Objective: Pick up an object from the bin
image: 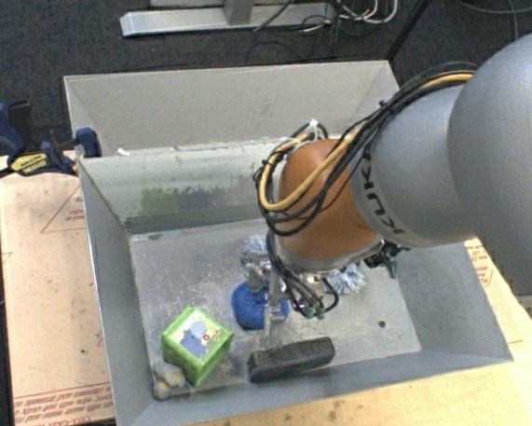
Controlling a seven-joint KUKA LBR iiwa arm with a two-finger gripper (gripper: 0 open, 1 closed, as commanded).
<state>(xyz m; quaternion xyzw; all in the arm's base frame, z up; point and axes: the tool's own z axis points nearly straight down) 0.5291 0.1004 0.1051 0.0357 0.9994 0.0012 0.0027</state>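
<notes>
My gripper point(273, 302) hangs low near the middle of the bin floor, below the orange wrist cover. Its metal tip stands right beside a small blue rounded lump point(248, 306), touching or nearly touching its right side. A dark grey oblong block point(291, 358) lies flat just below the gripper, near the front wall. A crumpled blue-and-white piece point(255, 252) lies just behind the gripper, partly under the arm.
A green cube with a pale picture on top point(197, 343) sits at the front left, with a small tan stone-like thing point(166, 383) by its lower left corner. The arm covers the back right part of the bin.
</notes>
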